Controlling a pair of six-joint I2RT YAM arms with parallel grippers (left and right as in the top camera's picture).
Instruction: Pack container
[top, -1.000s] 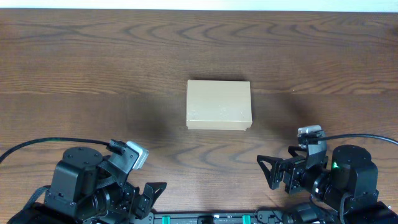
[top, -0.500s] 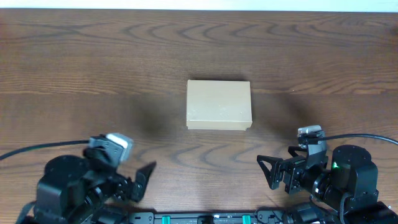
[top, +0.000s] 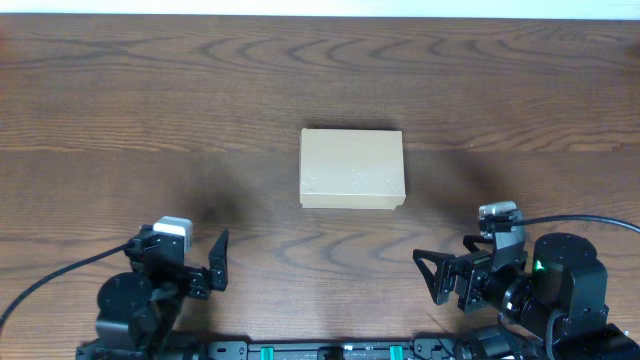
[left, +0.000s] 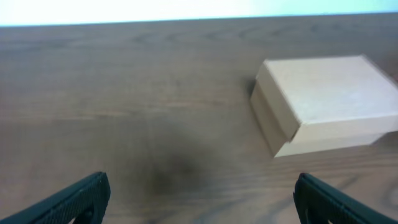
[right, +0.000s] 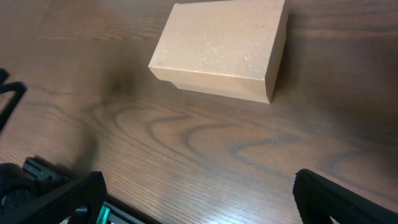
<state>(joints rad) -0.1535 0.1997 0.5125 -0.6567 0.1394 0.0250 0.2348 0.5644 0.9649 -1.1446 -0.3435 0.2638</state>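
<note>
The container (top: 352, 168) is a small plain tan cardboard box, lid closed, lying flat at the middle of the wooden table. It also shows in the left wrist view (left: 323, 102) and the right wrist view (right: 221, 50). My left gripper (top: 215, 262) is open and empty near the front left, well short of the box; its fingers frame bare table in the left wrist view (left: 202, 199). My right gripper (top: 432, 278) is open and empty at the front right, below and right of the box; it also shows in the right wrist view (right: 199, 199).
The dark wooden table (top: 150, 100) fills the view. A black and green rail (top: 330, 352) runs along the front edge between the two arm bases. A pale strip borders the table's far edge (top: 320, 8). No other loose objects show.
My left arm has swung round and moved forward, its gripper now pointing toward the table's far side. The right arm and the box have not moved.
</note>
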